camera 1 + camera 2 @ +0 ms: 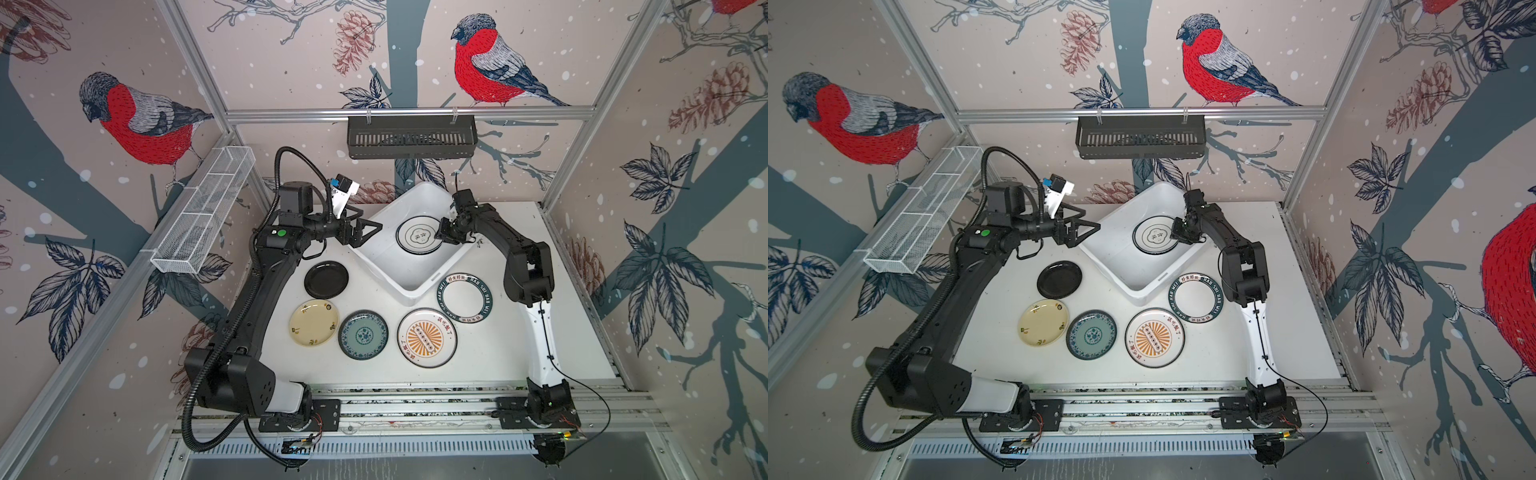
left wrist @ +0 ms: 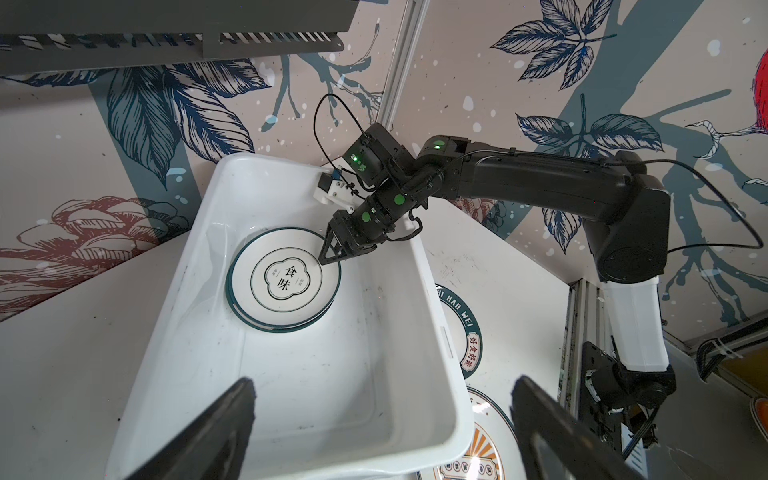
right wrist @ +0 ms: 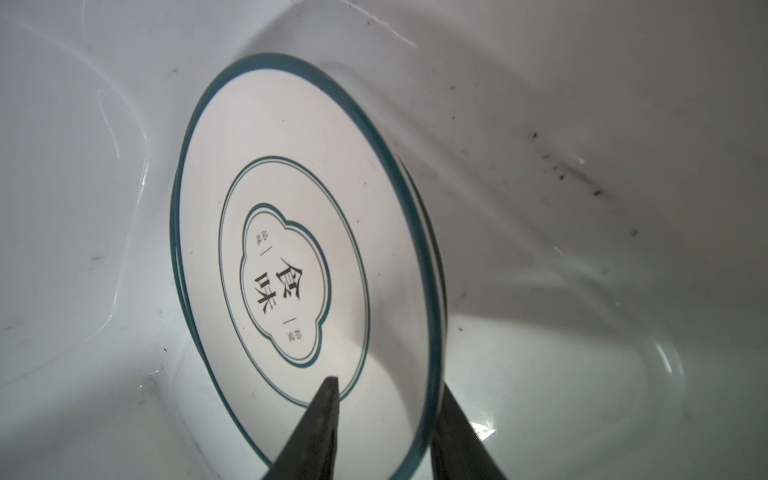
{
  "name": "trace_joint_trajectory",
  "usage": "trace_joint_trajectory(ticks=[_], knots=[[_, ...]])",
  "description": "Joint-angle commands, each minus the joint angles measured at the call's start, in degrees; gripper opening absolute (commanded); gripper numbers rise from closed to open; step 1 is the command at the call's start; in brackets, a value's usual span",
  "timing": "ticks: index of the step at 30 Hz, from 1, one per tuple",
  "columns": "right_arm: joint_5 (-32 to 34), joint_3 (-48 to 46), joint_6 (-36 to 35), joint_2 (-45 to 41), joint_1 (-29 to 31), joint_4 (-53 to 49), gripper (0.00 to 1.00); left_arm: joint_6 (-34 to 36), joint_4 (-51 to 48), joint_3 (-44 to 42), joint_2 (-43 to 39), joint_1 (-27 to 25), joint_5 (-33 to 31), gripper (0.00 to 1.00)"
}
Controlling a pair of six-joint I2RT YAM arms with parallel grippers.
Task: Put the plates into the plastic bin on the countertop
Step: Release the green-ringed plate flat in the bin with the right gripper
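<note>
The white plastic bin stands askew at the back of the countertop. In it a white plate with a thin dark ring lies on another plate, of which only the edge shows. My right gripper is open, its fingers loosely straddling that plate's rim. My left gripper hangs open and empty over the bin's near-left wall. On the countertop lie black, cream-yellow, teal, orange-sunburst and green-lettered plates.
A black slotted rack hangs on the back wall above the bin. A white wire-mesh basket runs along the left wall. Both arm bases sit on the aluminium rail at the front edge.
</note>
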Motion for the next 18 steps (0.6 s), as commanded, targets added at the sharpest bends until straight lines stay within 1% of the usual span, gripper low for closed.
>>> trace_joint_trajectory(ticks=[1,7,13,18], knots=[[0.98,1.37,-0.06,0.64,0.23,-0.59,0.39,0.84,1.59,0.0,-0.41,-0.01,1.29,0.95],[1.7,2.73,-0.69,1.39,0.62,-1.91,0.44,0.95,1.6,-0.21,-0.49,-0.08,1.33,0.95],[2.61,3.39,-0.89,2.13,0.66,-2.58,0.44,0.95,1.65,-0.26,-0.5,-0.06,1.35,0.95],[5.71,7.37,-2.42,3.81,1.43,-5.59,0.45,1.03,1.85,-0.42,-0.35,-0.01,1.42,0.95]])
